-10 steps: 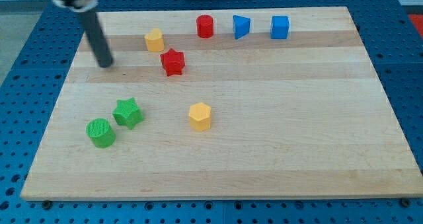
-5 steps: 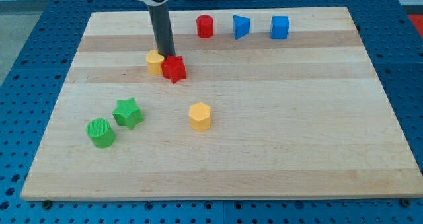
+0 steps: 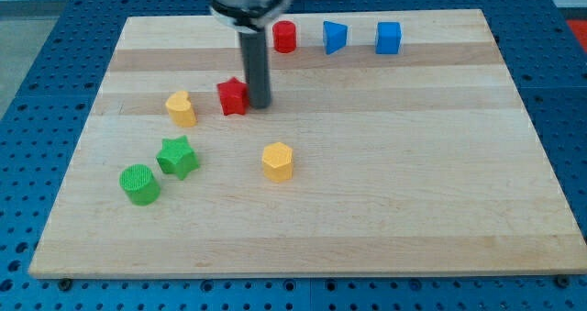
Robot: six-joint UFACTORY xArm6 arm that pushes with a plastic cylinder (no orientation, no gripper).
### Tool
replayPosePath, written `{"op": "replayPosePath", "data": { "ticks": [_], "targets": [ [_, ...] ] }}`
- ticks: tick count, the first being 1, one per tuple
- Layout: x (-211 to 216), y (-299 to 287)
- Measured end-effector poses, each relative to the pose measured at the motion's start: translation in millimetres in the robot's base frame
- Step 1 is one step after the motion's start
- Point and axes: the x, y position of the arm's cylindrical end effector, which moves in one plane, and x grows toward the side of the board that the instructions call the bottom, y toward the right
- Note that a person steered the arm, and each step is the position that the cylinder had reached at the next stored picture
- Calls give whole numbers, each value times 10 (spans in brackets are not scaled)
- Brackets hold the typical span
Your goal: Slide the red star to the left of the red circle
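Observation:
The red star [image 3: 233, 97] lies on the wooden board [image 3: 385, 164], left of centre in the upper half. The red circle [image 3: 285, 37] stands near the board's top edge, up and to the right of the star. My tip [image 3: 260, 105] rests on the board right against the star's right side. The dark rod rises from it toward the view's top, just left of the red circle.
A yellow block [image 3: 182, 109] lies left of the star. A yellow hexagon [image 3: 277, 161] sits below it. A green star [image 3: 177, 157] and a green circle [image 3: 139, 183] lie at lower left. Two blue blocks [image 3: 335, 38] [image 3: 389, 38] stand right of the red circle.
My tip swept from the board's upper left across to the star's right side. The yellow block got pushed down and left. The red star shifted slightly left.

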Motion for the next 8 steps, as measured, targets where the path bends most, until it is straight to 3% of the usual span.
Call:
{"op": "replayPosePath", "data": {
  "ticks": [1,2,3,4,8],
  "targets": [
    [-40,13],
    [217,-291],
    [139,-723],
    [-155,-736],
    [-523,-808]
  ]
}}
